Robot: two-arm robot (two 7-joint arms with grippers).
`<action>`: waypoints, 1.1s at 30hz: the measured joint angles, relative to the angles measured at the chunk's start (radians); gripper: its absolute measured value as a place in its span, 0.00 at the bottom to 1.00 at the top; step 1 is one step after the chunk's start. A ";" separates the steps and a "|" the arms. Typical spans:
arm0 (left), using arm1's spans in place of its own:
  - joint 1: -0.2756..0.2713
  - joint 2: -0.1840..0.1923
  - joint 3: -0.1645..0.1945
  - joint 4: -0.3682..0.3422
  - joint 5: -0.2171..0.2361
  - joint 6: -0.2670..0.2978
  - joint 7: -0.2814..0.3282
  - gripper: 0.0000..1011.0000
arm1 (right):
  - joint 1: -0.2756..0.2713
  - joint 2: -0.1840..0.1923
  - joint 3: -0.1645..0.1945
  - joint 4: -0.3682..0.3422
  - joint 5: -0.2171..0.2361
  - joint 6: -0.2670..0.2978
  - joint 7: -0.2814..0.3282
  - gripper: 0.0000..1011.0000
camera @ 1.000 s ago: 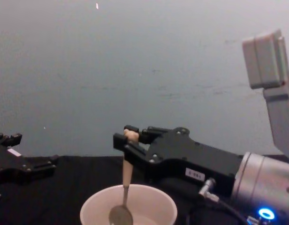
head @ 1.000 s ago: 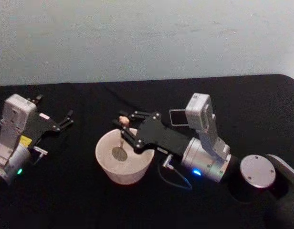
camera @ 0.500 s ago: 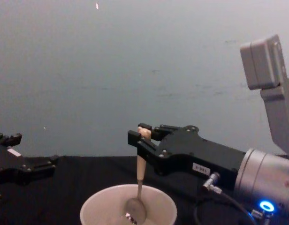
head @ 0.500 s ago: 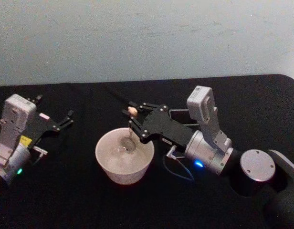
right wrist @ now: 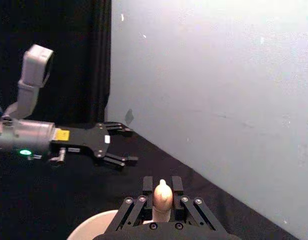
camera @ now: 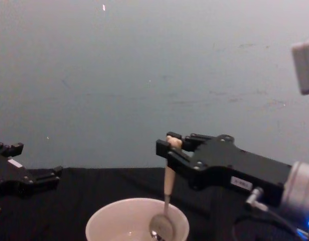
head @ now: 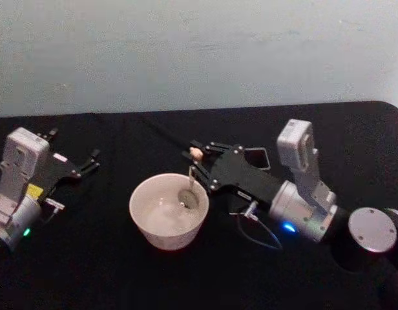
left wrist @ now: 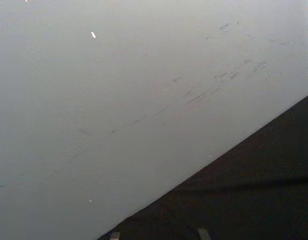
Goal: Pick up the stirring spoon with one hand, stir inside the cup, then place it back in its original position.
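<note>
The cup (head: 163, 236) is a wide, round, cream-white bowl shape with a thin rim and a smooth matt wall, and it stands on the black cloth-covered counter (head: 89, 274). The stirring spoon (camera: 167, 189) stands nearly upright inside it, by the inner wall on the cup's right and far side. Its slim, pale beige handle ends in a small rounded bear-like head, and its little grey metal bowl, faintly shiny, dips below the rim; whether it touches the cup's floor cannot be told. The right tool (head: 194, 157) reaches in from the cup's right, its flat black body lying almost level above the counter with the fingertips well above the rim, and its black linked fingers are clamped on the top of the spoon's handle, just under the head. Behind it come a silver cylindrical wrist with a blue light, a pale grey boxy camera housing raised above it, and a thin cable looping beside the cup's right. A small white sticker on the tool's side bears dark writing too small to read. The left tool (head: 73, 144) is well to the cup's left, low over the counter, with its fingers spread apart and nothing between them; its wrist carries a yellow label, unreadable, and a green light. Beyond the cup rises a pale grey, faintly scuffed wall (head: 186, 51).
</note>
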 joint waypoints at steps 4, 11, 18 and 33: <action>0.000 0.000 0.000 0.000 0.000 0.000 0.000 0.99 | -0.029 0.022 0.004 -0.042 0.022 0.011 0.014 0.22; 0.000 0.000 0.000 0.000 0.000 0.000 0.000 0.99 | -0.067 0.048 -0.015 -0.100 0.044 0.022 0.042 0.22; 0.000 0.000 0.000 0.000 0.000 0.000 0.000 0.99 | -0.066 0.040 -0.043 -0.112 0.050 0.023 0.050 0.22; 0.000 0.000 0.000 0.000 0.000 0.000 0.000 0.99 | 0.022 -0.044 -0.064 0.011 -0.027 -0.025 -0.016 0.22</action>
